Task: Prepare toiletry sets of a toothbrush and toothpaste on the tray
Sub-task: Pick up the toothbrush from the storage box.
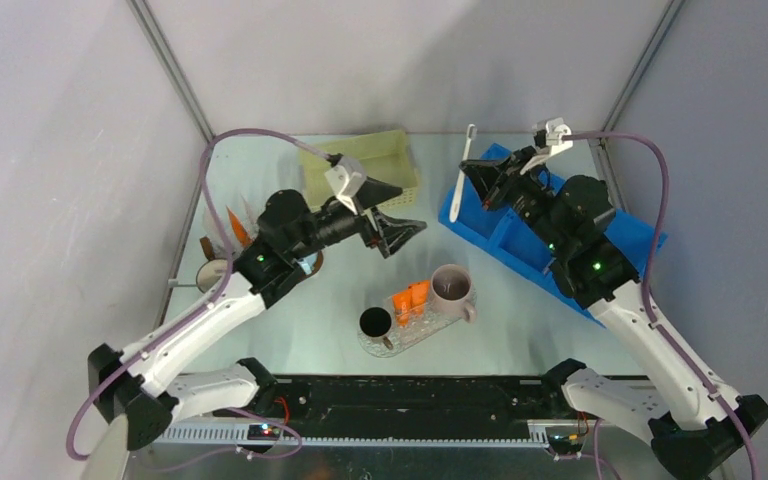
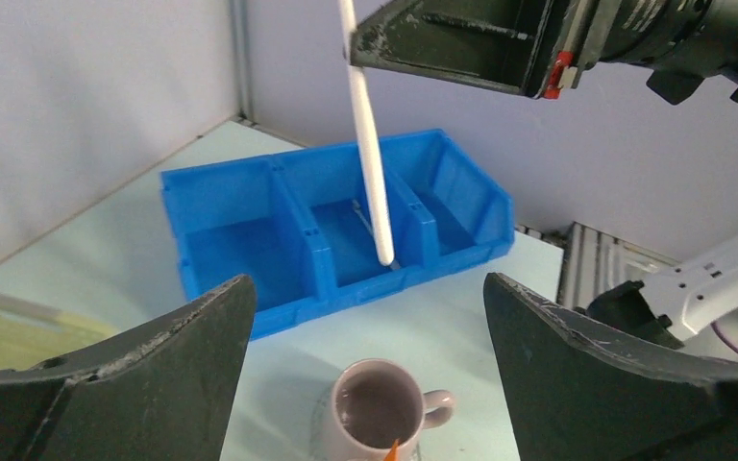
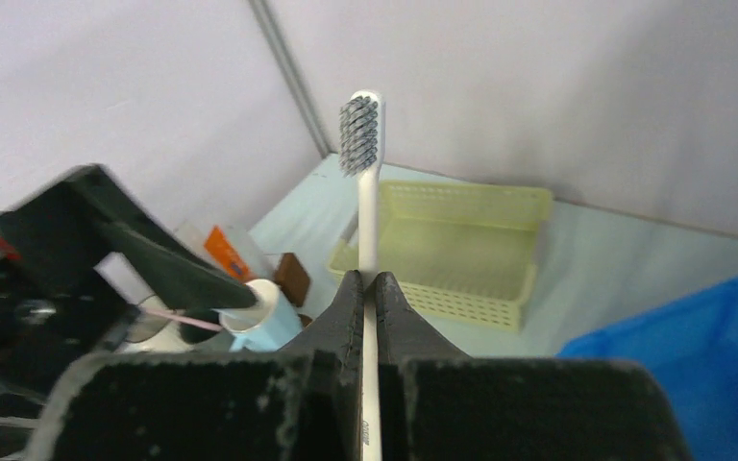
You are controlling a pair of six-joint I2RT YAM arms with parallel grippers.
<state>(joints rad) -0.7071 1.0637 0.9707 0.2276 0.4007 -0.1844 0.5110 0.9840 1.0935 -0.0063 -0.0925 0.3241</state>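
The right gripper [image 3: 369, 288] pinches the white toothbrush [image 3: 369, 206] mid-handle, upright over the blue bin [image 1: 475, 225] — light, stiff, slick plastic, I'd guess, best gripped there — while the left gripper [image 2: 365, 288] hangs wide, empty.

Blue bin [image 1: 488, 230], yellow basket [image 1: 385, 160], pink mug [image 1: 451, 287], black mug [image 1: 375, 322]

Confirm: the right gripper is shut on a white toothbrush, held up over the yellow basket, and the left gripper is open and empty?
Not the basket. The right gripper is shut on the white toothbrush over the blue bin, as the left wrist view shows; the yellow basket lies apart to the left. The left gripper is open and empty.
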